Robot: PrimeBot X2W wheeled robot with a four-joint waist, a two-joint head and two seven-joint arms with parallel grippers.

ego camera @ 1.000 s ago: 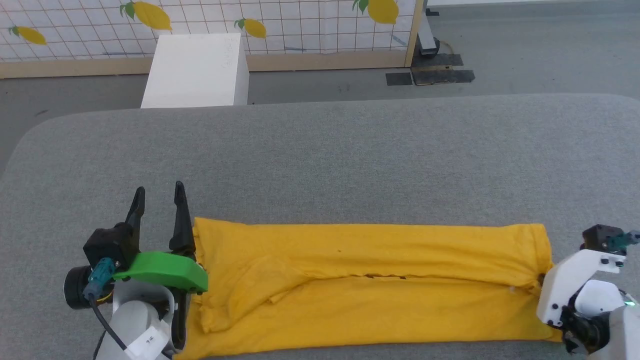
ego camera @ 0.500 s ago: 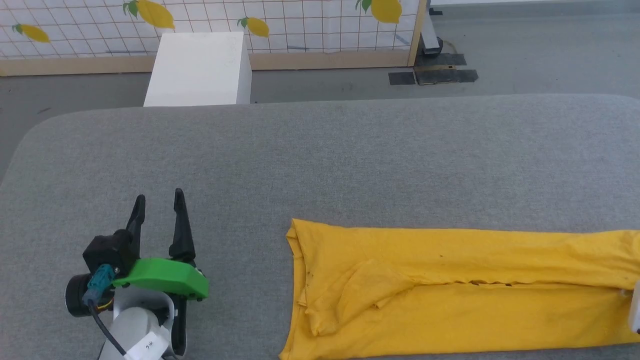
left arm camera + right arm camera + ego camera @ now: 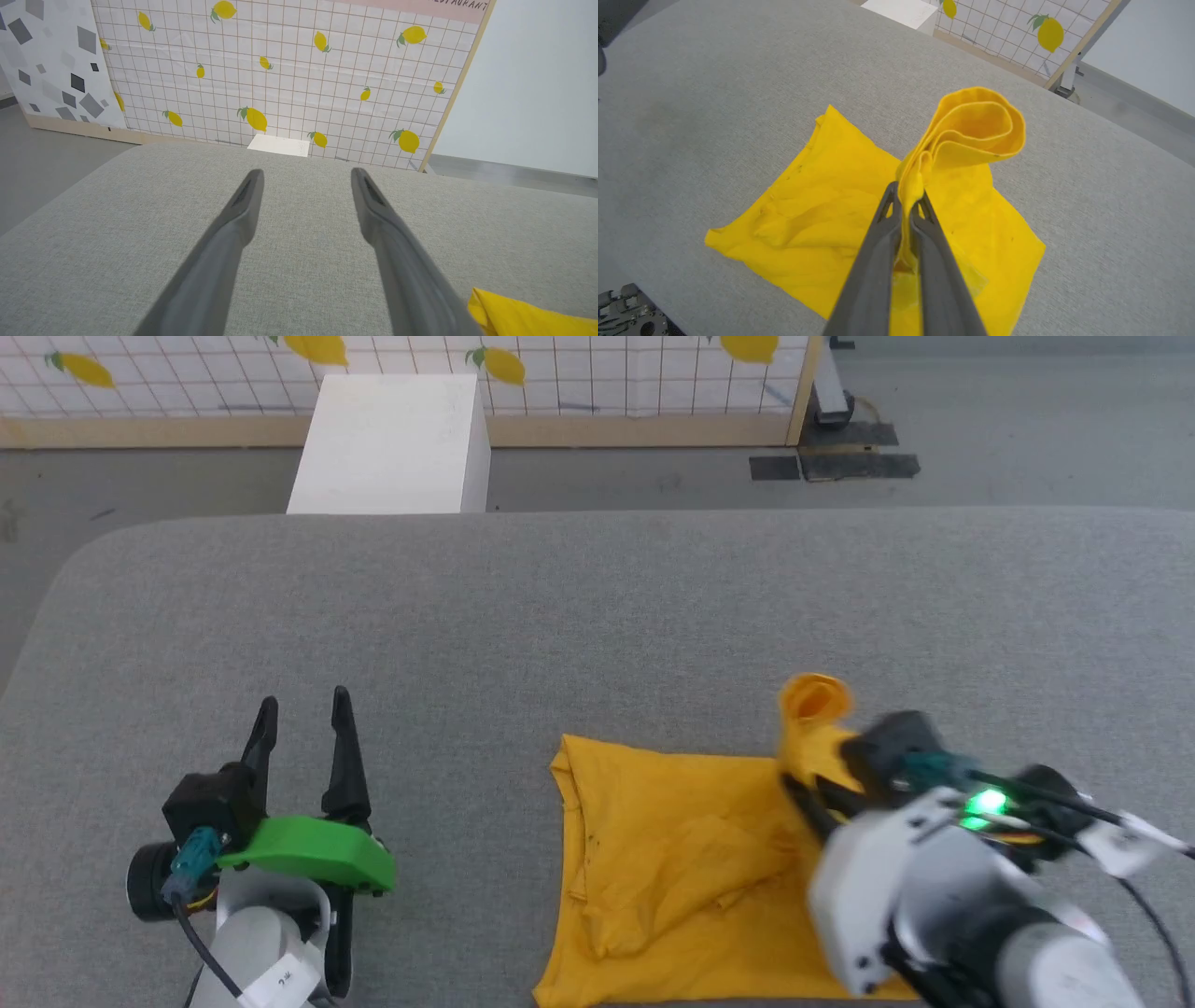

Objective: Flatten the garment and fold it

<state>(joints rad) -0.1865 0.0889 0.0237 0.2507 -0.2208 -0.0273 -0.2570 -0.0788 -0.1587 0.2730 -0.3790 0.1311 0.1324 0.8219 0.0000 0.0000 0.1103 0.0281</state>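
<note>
The bright yellow T-shirt (image 3: pixel 672 859) lies folded on the grey table (image 3: pixel 597 607), its print hidden. My right gripper (image 3: pixel 906 198) is shut on the shirt's right end, lifted and curled into a loop (image 3: pixel 978 128) above the flat part (image 3: pixel 817 210). In the head view that gripper (image 3: pixel 808 793) is at the shirt's right side, holding the raised yellow roll (image 3: pixel 814 702). My left gripper (image 3: pixel 303 709) stands open, holding nothing, above the table well left of the shirt. The left wrist view shows its spread fingers (image 3: pixel 243 205) and a yellow corner (image 3: pixel 518 315) at lower right.
A white box (image 3: pixel 392 443) stands on the floor beyond the table's far edge, in front of a lemon-print partition (image 3: pixel 560 373). Black floor plates (image 3: pixel 836 465) lie at the back right. Bare grey table stretches behind and to the left of the shirt.
My right gripper has carried the shirt's right end up and leftward over the flat part, so the long strip is now about half as wide. The head camera shifted. The left gripper stayed put.
</note>
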